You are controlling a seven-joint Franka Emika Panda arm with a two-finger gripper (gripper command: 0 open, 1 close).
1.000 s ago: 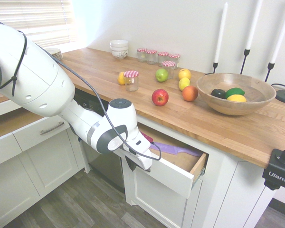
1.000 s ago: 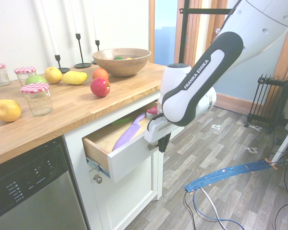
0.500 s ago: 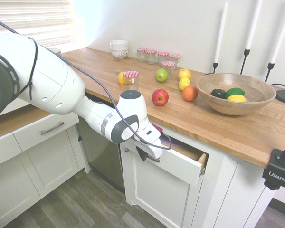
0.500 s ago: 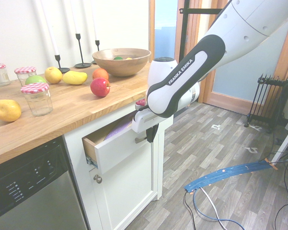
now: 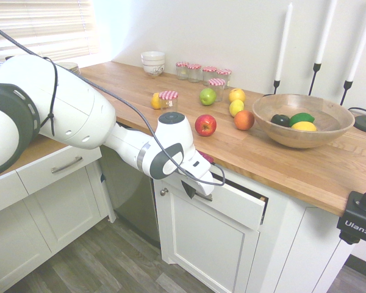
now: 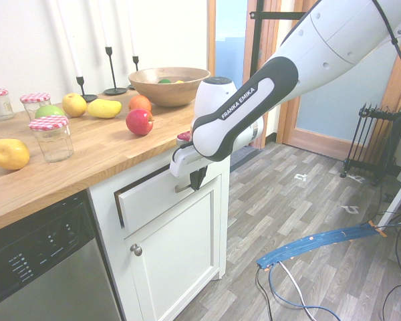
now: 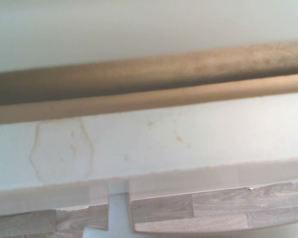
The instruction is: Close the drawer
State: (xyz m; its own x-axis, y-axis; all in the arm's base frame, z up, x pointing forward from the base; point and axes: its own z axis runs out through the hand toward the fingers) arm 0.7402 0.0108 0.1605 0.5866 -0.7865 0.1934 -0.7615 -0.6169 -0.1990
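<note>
Since a second ago the drawer (image 6: 162, 195) has slid nearly shut beneath the worktop (image 5: 293, 165); a thin gap remains at 12 o'clock. Claw (image 6: 195, 179), seemingly pressed together, should push squarely until flush.

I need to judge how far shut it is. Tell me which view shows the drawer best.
The second exterior view: the drawer shows most of its white front with a thin dark gap above. The first exterior view hides part behind the arm, showing a gap at its far end. The wrist view gives only a blurred close-up of the front.
</note>
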